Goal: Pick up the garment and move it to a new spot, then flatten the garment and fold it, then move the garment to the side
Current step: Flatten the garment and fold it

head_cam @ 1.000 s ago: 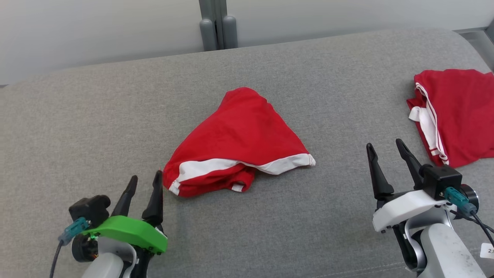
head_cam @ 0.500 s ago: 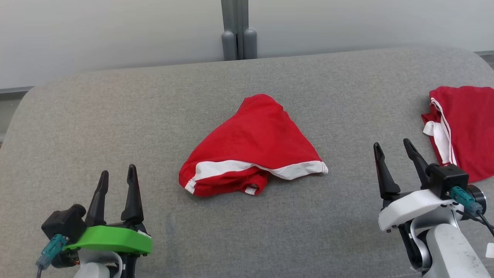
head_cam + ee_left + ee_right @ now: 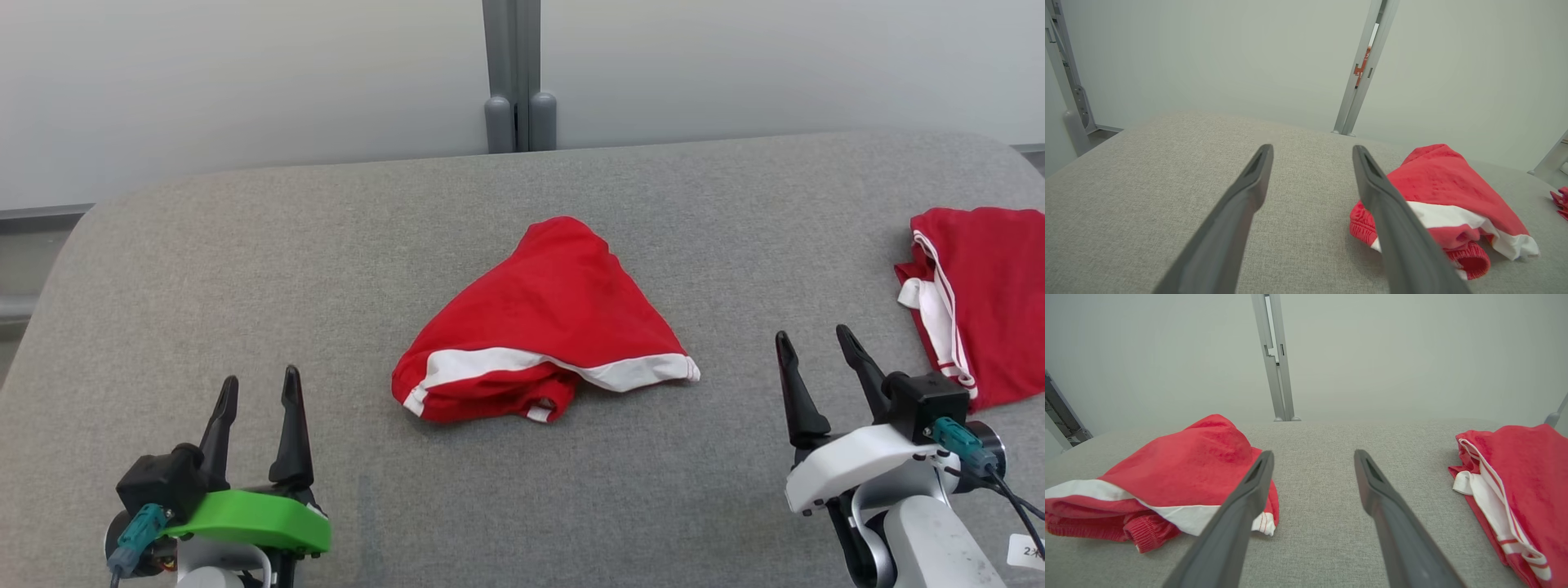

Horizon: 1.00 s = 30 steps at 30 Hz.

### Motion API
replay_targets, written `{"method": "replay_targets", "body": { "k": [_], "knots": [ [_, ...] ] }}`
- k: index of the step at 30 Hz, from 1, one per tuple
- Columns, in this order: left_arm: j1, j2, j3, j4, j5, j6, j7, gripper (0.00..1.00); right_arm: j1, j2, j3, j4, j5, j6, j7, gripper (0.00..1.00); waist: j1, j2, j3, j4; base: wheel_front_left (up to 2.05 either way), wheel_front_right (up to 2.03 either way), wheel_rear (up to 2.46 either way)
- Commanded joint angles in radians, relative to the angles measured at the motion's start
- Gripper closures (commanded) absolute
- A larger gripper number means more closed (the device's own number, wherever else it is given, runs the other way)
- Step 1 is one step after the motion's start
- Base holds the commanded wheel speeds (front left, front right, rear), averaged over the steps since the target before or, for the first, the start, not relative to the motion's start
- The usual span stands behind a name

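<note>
Now, garment: a crumpled red fabric garment with a broad white band along its hem (image 3: 547,327) is lying in a peaked heap near the middle of the grey woven upholstered surface (image 3: 245,261), with the white band facing the robot.
Garment against the left fingers: in the head view it is sitting ahead and to the right of the green-bodied left gripper (image 3: 260,378), apart from both dark fingers. In the left wrist view the right-hand finger is crossing in front of the garment's near edge, and nothing is lying between the two fingers.
Garment against the right fingers: in the head view it is sitting ahead and to the left of the white-bodied right gripper (image 3: 812,335), well apart from it. In the right wrist view the left-hand finger is overlapping the heap's white-banded corner, and bare grey fabric is showing between the fingers.
Left fingers: they are standing spread wide, clasping nothing and pointing away from the robot over the grey surface.
Right fingers: they are likewise standing spread wide and holding nothing.
Second garment: a flatter red fabric piece with thin white stripes (image 3: 988,302) is lying at the surface's right edge, near the right gripper but clear of it and well apart from the heap.
Backdrop: a grey upright metal post (image 3: 514,73) is rising against the pale wall behind the surface.
</note>
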Motion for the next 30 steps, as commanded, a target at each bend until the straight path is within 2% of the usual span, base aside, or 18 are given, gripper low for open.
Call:
{"method": "replay_targets", "body": {
  "k": [1, 18, 23, 30],
  "knots": [
    [-0.006, -0.002, 0.007, 0.011, 0.017, -0.005, -0.002, 0.0, 0.008, 0.0, -0.003, 0.006, 0.005, -0.001, -0.009, 0.0, 0.0, 0.0, -0.001, 0.0, 0.0, 0.0, 0.0],
    [-0.033, -0.011, -0.024, 0.084, -0.014, -0.014, -0.003, 0.0, -0.024, -0.007, 0.012, 0.023, 0.013, -0.001, 0.003, 0.0, 0.0, 0.0, 0.015, -0.005, 0.0, 0.0, 0.0],
    [-0.076, -0.012, -0.101, 0.215, -0.122, -0.013, 0.023, 0.0, -0.091, -0.012, 0.085, 0.064, 0.091, -0.001, 0.112, 0.0, 0.0, 0.0, 0.029, -0.01, 0.0, 0.0, 0.0],
    [-0.152, -0.011, -0.248, 0.319, -0.349, -0.013, 0.115, 0.0, -0.208, 0.003, 0.169, 0.221, 0.202, -0.001, 0.258, 0.0, 0.0, 0.0, 0.046, -0.006, 0.0, 0.0, 0.0]
  ]
}}
